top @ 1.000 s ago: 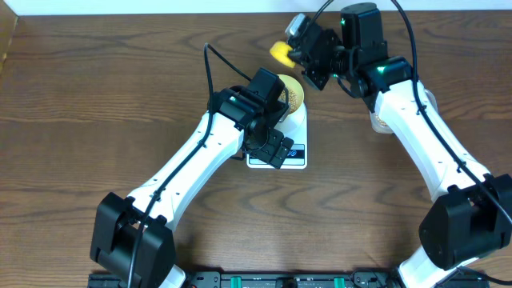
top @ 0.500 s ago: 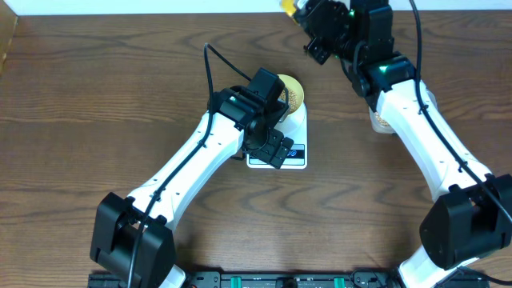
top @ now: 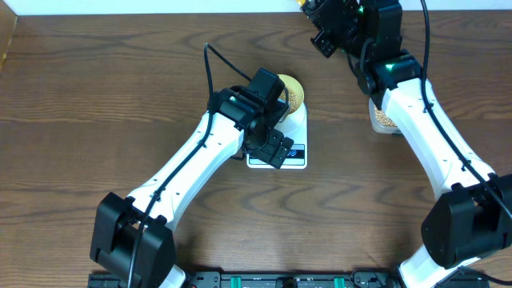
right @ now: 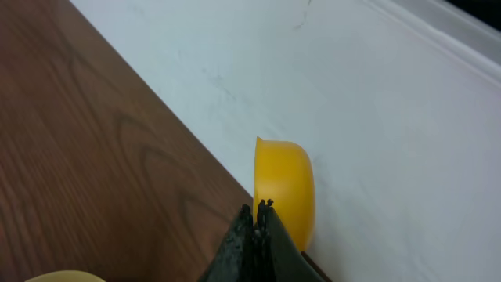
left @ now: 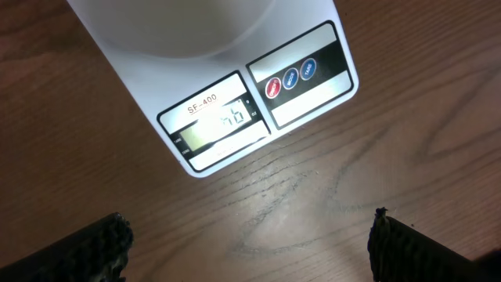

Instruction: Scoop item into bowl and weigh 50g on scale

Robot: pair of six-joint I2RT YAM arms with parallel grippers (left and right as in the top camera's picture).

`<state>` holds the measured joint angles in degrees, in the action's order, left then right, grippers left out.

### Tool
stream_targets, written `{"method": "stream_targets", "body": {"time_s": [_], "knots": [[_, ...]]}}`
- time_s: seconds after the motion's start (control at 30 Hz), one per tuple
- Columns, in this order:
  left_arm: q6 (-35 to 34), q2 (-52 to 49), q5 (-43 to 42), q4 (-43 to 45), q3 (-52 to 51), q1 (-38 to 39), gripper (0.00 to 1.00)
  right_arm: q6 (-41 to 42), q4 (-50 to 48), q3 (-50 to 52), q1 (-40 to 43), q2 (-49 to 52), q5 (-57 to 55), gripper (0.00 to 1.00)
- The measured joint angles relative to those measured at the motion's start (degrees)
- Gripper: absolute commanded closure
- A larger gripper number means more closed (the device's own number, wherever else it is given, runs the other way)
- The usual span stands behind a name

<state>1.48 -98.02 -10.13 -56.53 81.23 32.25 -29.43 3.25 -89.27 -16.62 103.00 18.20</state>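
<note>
1. A brown wooden table (top: 96, 96) runs up to a white wall (right: 352, 94).
2. Beans (top: 294, 98) lie in the bowl (top: 292, 90), which stands on the far end of the scale (top: 299, 124).
3. The scale's display (left: 219, 121) is lit, but its digits are unclear. Red and blue buttons (left: 290, 78) sit beside it.
4. More beans fill a tub (top: 382, 118) to the right of the scale, partly under the right arm.
5. The left gripper (left: 250, 262) hovers over the scale's near end, pointing down, with its fingers spread wide and holding nothing.
6. The right gripper (right: 258, 223) is well beyond the scale at the table's far edge. Its fingers are pressed together, pinching a yellow scoop (right: 286, 192) whose cup faces away from the wall.
</note>
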Motion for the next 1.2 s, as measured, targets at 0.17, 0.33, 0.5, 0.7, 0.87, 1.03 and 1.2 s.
{"method": "stream_targets", "body": {"time_s": [0.17, 0.33, 0.5, 0.7, 0.87, 1.03, 1.2], "knots": [[0.0, 0.0, 0.0, 0.0, 0.0, 0.0, 0.02, 0.0, -2.4, 0.0, 0.1, 0.0, 0.0, 0.98], [0.0, 0.0, 0.0, 0.0, 0.0, 0.0, 0.02, 0.0, -6.9, 0.0, 1.0, 0.0, 0.0, 0.98], [0.0, 0.0, 0.0, 0.0, 0.0, 0.0, 0.02, 0.0, -12.5, 0.0, 2.1, 0.0, 0.0, 0.98], [0.0, 0.0, 0.0, 0.0, 0.0, 0.0, 0.02, 0.0, -19.1, 0.0, 3.9, 0.0, 0.0, 0.98], [0.0, 0.0, 0.0, 0.0, 0.0, -0.1, 0.02, 0.0, -20.8, 0.0, 6.6, 0.0, 0.0, 0.98], [0.0, 0.0, 0.0, 0.0, 0.0, -3.0, 0.02, 0.0, -21.1, 0.0, 7.8, 0.1, -0.2, 0.98], [0.0, 0.0, 0.2, 0.3, 0.0, -5.6, 0.02, 0.0, -22.9, 0.0, 7.7, 1.0, -1.2, 0.97]]}}
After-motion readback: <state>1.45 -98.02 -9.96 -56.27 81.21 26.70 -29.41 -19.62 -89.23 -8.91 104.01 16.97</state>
